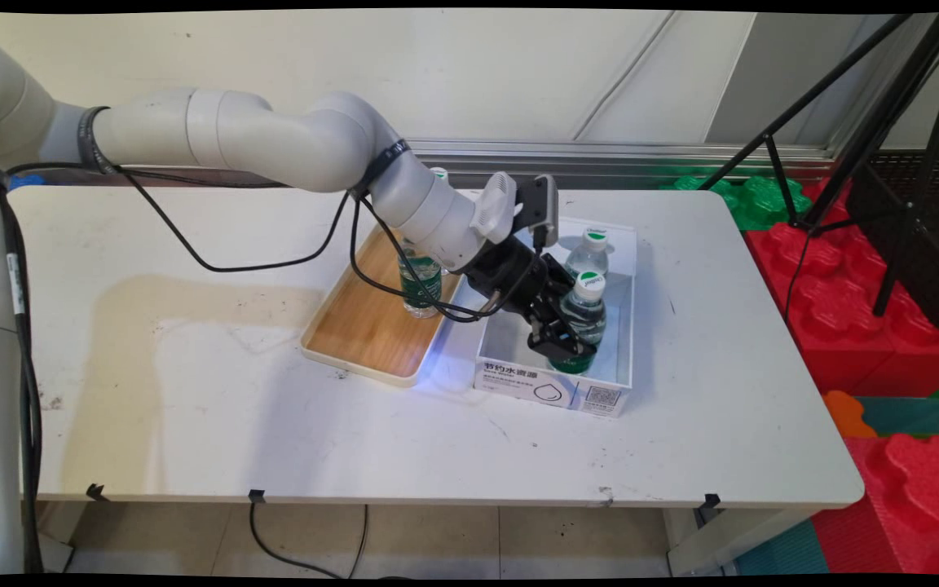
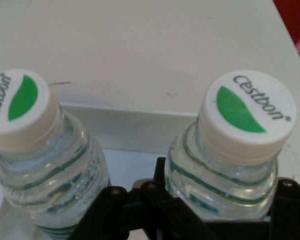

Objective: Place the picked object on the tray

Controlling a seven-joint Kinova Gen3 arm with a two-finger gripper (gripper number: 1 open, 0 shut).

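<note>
Two clear water bottles with white and green caps stand in a white cardboard box [image 1: 551,390] at the table's middle right. My black gripper [image 1: 565,342] reaches down into the box and is shut on the nearer bottle [image 1: 586,306] at its body. In the hand view this bottle [image 2: 240,120] sits between the two fingers of the gripper [image 2: 223,182], which press its sides. The second bottle [image 1: 588,253] stands just behind it, and in the hand view that second bottle [image 2: 35,150] is at the left, free of the fingers. The box wall [image 2: 130,127] runs behind both.
A wooden tray [image 1: 355,326] lies left of the box, a small gap away, with another water bottle [image 1: 421,285] upright in it, partly behind the arm and its cables. Red and green foam blocks [image 1: 885,326] and a black tripod [image 1: 885,122] stand right of the table.
</note>
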